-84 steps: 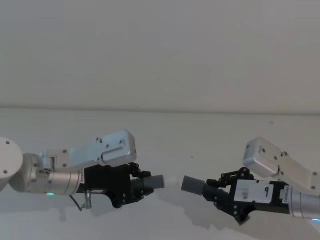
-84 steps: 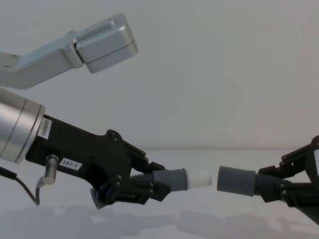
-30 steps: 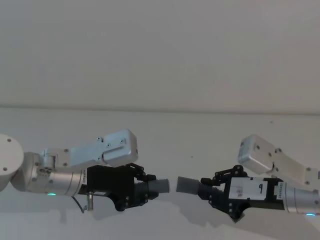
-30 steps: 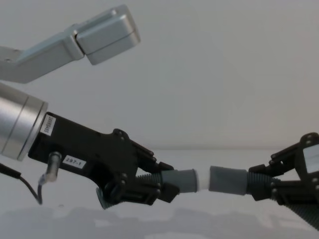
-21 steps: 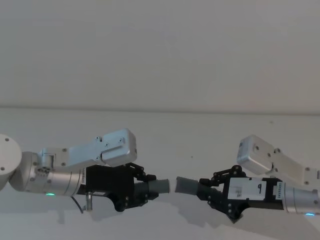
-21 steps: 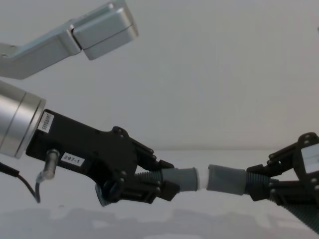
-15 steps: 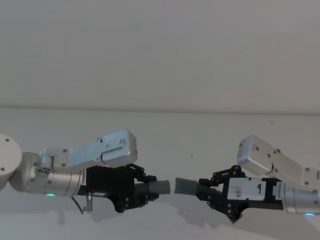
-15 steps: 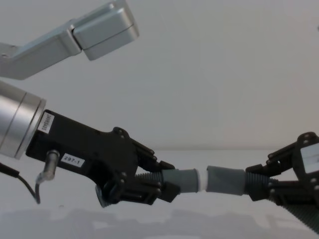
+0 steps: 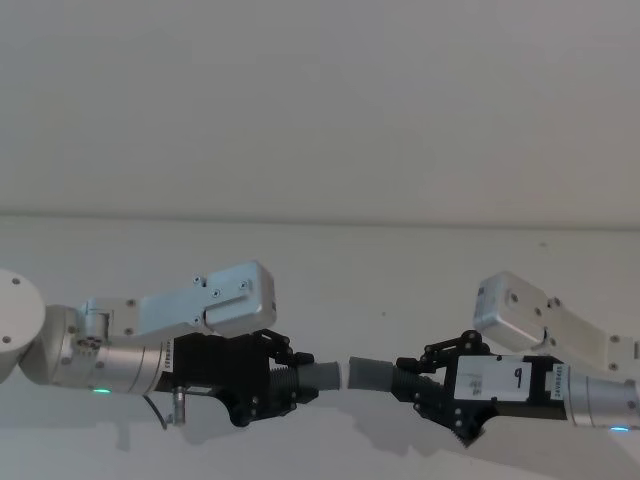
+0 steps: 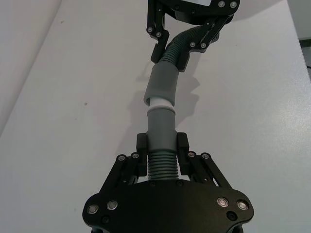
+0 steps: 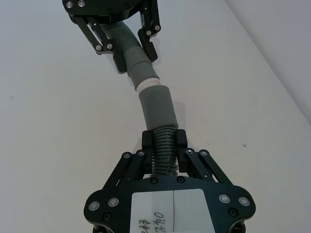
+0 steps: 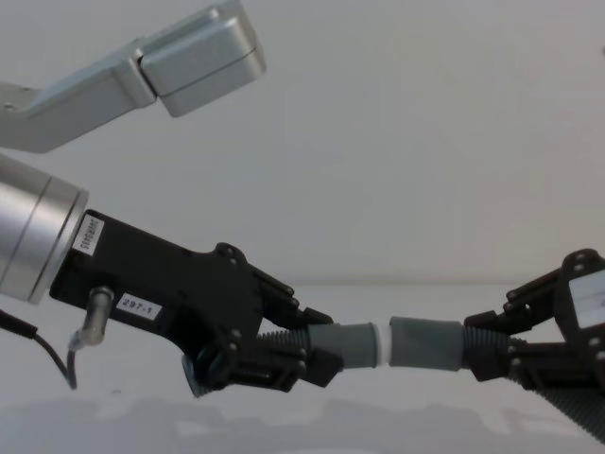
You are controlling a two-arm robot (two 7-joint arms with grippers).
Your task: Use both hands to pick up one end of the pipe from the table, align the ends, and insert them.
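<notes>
Both grippers hold a pipe piece above the white table (image 9: 400,270), facing each other. My left gripper (image 9: 285,381) (image 10: 161,148) is shut on the back end of the left grey piece's smooth collar, where the ribs begin. My right gripper (image 9: 420,380) (image 11: 164,143) is shut on the ribs of the right grey piece (image 11: 156,109) (image 12: 425,342). The white tip (image 10: 159,103) (image 11: 146,83) sits partly inside the right piece's open end, and only a narrow white band shows between them. In the wrist views the two pieces meet at a slight angle.
The table's far edge meets a plain light wall (image 9: 320,120) behind the arms. The left arm's silver link (image 12: 142,71) hangs over the gripper at upper left.
The grippers have moved toward each other. The gap between the two pieces has closed and most of the white tip has gone into the right piece's open end.
</notes>
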